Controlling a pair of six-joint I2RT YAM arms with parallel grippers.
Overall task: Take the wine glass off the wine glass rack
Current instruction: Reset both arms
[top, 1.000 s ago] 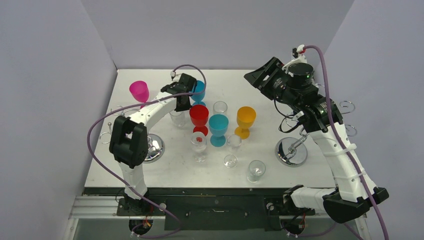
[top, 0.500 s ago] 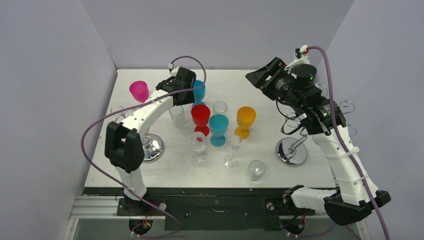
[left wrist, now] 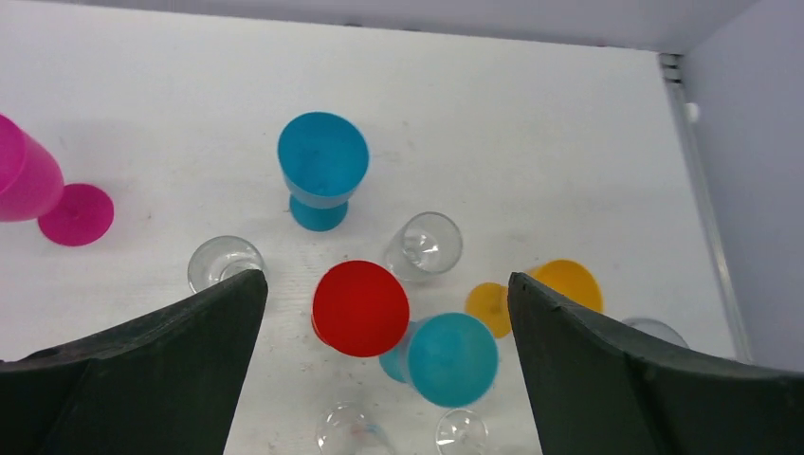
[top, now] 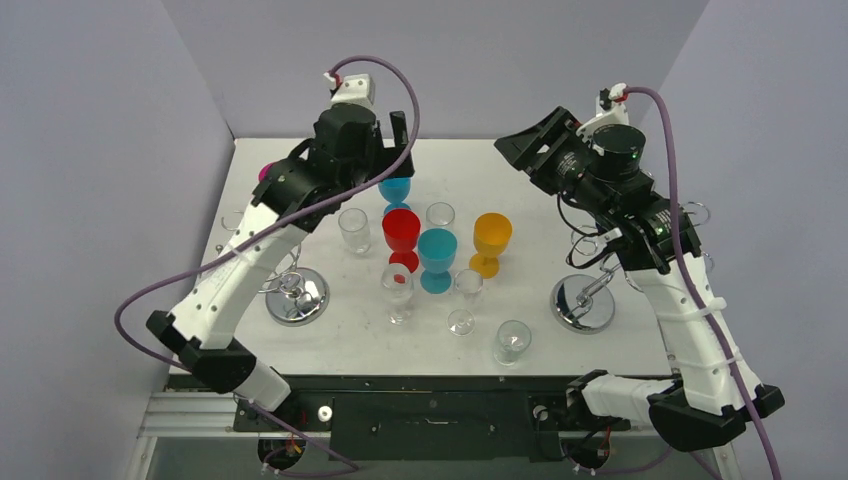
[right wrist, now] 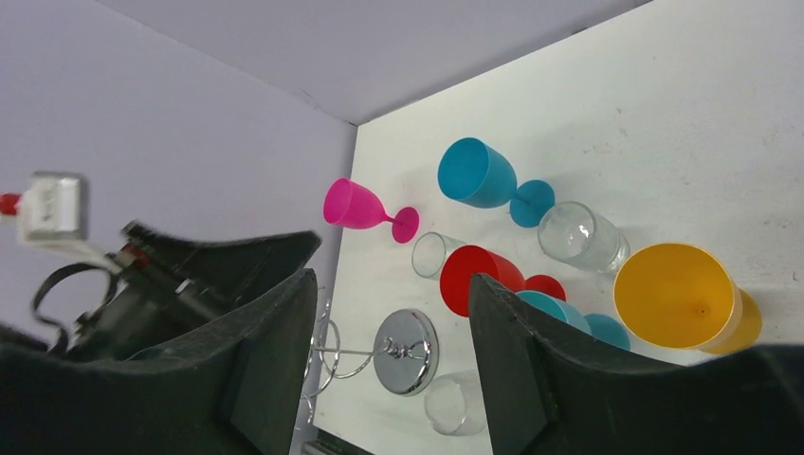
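The left wine glass rack (top: 297, 296) and the right one (top: 583, 302) stand on chrome bases; the wire rings that show hold nothing. A blue wine glass (left wrist: 322, 161) stands upright near the back of the table. My left gripper (top: 398, 155) hangs open high above it, with nothing between its fingers, looking down on the glasses (left wrist: 384, 278). My right gripper (top: 520, 150) is raised over the back right, open and empty (right wrist: 391, 277). The right arm hides part of the right rack.
A red (top: 399, 232), a teal (top: 437, 250) and an orange glass (top: 491, 238) cluster mid-table among several clear glasses (top: 512, 340). A pink glass (left wrist: 24, 185) stands at the back left. Walls close the table on three sides.
My left gripper has opened, letting go of the blue glass, and has risen well above the table. The right arm has barely shifted.
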